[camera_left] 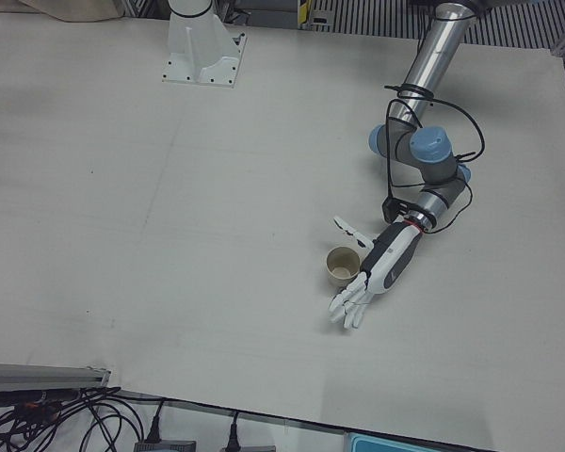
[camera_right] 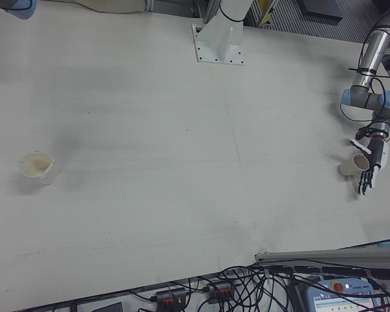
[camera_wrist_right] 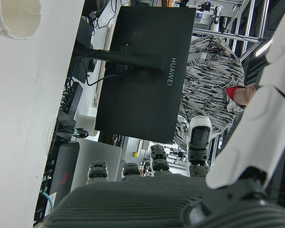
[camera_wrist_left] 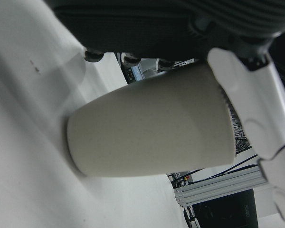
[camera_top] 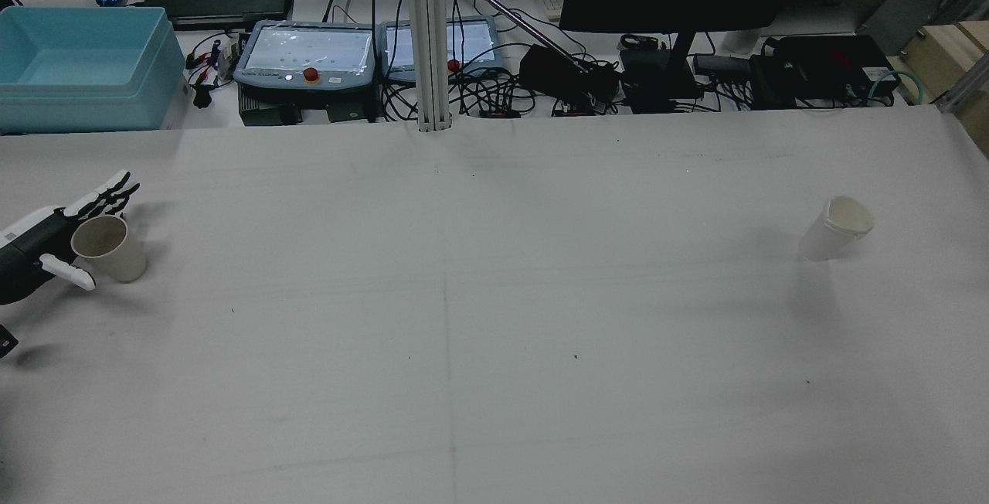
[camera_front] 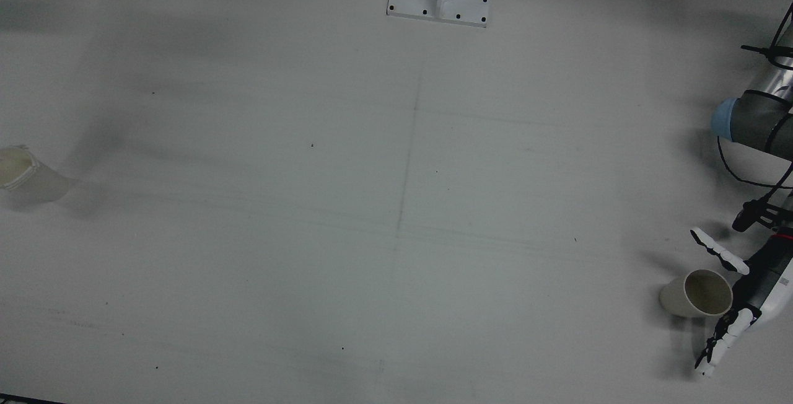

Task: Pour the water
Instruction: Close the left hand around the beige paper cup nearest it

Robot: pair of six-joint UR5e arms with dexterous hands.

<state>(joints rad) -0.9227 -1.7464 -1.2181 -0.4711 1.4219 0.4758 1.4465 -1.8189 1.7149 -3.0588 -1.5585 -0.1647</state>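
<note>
On the left part of the tabletop (camera_top: pixel 494 318), on the robot's own left, a beige paper cup (camera_top: pixel 110 247) stands upright with its mouth open and, as far as the overhead views show, nothing visible inside. The left robot hand (camera_left: pixel 375 273) brackets it: the fingers (camera_left: pixel 348 306) stretch out along one side of the cup and the thumb (camera_left: pixel 350 229) reaches past the other, spread rather than closed; the left hand view shows the cup wall right against the palm, but whether any real pressure is on it cannot be told. Well apart, across the tabletop on the robot's right, stands a white plastic container (camera_top: pixel 834 227) with a lipped rim, which looks like the partner vessel for the pour; which of the two holds water is not clear. The right robot hand (camera_wrist_right: pixel 247 142) appears only in its own camera, fingers apart and holding nothing, looking out over that container's rim. The step in hand seems to be securing the paper cup. To do it well, the fingers should wrap evenly around the middle of the wall, firm enough to lift yet gentle enough not to crush the thin paper, keeping the cup upright as it leaves the tabletop.
</note>
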